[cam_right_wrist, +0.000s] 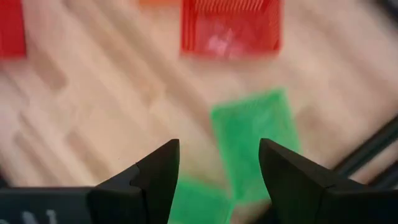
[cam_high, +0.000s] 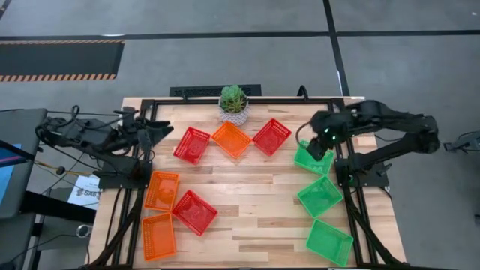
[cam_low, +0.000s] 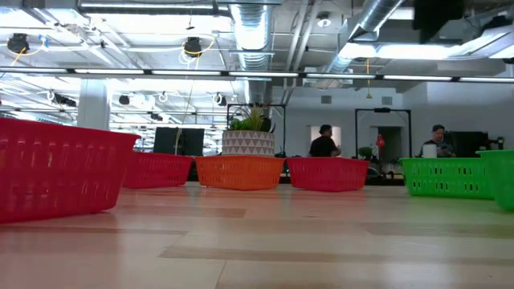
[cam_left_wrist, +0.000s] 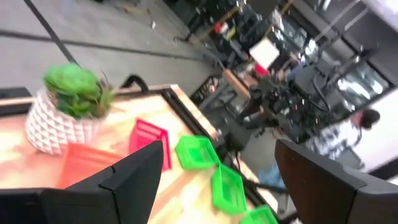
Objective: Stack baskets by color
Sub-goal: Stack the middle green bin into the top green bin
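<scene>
Three red baskets (cam_high: 192, 144) (cam_high: 271, 136) (cam_high: 195, 212), three orange baskets (cam_high: 231, 139) (cam_high: 161, 190) (cam_high: 158, 236) and three green baskets (cam_high: 313, 157) (cam_high: 320, 196) (cam_high: 329, 242) lie singly on the wooden table, each flat on its bottom. My left gripper (cam_high: 161, 131) is open at the far left, raised and pointing across the table, left of the far red basket; its fingers hold nothing (cam_left_wrist: 217, 180). My right gripper (cam_high: 319, 144) is open and points steeply down, above the farthest green basket (cam_right_wrist: 255, 134), clear of it.
A potted green plant (cam_high: 234, 103) stands at the middle of the far edge, behind the orange basket. A black frame (cam_high: 351, 187) runs along the table's sides. Bare wood (cam_high: 255, 202) lies in the middle. People show in the room beyond (cam_low: 324, 143).
</scene>
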Available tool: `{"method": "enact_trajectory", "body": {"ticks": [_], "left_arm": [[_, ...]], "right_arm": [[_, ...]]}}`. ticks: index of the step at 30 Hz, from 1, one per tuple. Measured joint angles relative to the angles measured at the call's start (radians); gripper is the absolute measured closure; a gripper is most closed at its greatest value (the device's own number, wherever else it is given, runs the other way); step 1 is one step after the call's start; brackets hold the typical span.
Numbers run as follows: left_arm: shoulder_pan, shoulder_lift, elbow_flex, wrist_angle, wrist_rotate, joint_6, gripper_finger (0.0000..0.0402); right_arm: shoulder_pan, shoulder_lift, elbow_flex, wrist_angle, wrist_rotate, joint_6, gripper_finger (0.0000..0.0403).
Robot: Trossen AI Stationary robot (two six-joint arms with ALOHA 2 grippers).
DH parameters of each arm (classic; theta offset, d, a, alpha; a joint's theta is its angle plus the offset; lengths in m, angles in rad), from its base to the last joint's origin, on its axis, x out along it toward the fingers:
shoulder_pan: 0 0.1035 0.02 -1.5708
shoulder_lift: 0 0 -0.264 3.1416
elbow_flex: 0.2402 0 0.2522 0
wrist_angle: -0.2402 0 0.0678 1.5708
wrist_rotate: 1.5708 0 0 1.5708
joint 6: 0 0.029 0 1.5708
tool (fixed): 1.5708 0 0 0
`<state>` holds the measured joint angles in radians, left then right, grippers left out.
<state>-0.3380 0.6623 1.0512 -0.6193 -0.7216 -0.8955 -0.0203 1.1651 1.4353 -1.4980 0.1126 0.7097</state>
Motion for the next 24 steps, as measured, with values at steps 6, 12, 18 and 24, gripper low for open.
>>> {"method": "enact_trajectory", "body": {"ticks": [6, 12, 18, 24], "left_arm": [[0.101, 0.083, 0.0, 0.0, 0.227, -0.023, 0.0105], [0.246, 0.156, 0.0, -0.002, 0.468, -0.053, 0.0105], [0.405, 0.175, 0.0, -0.005, 0.717, -0.053, 0.0105], [0.532, 0.161, 0.0, -0.004, 0.878, -0.053, 0.0105]], "right_arm": [[0.15, 0.036, 0.0, -0.072, -0.034, 0.088, 0.0158], [0.292, 0.035, 0.0, -0.073, -0.032, 0.276, 0.0158], [0.407, 0.033, 0.0, -0.073, -0.031, 0.475, 0.0158], [0.497, 0.035, 0.0, -0.073, -0.028, 0.626, 0.0158]]}}
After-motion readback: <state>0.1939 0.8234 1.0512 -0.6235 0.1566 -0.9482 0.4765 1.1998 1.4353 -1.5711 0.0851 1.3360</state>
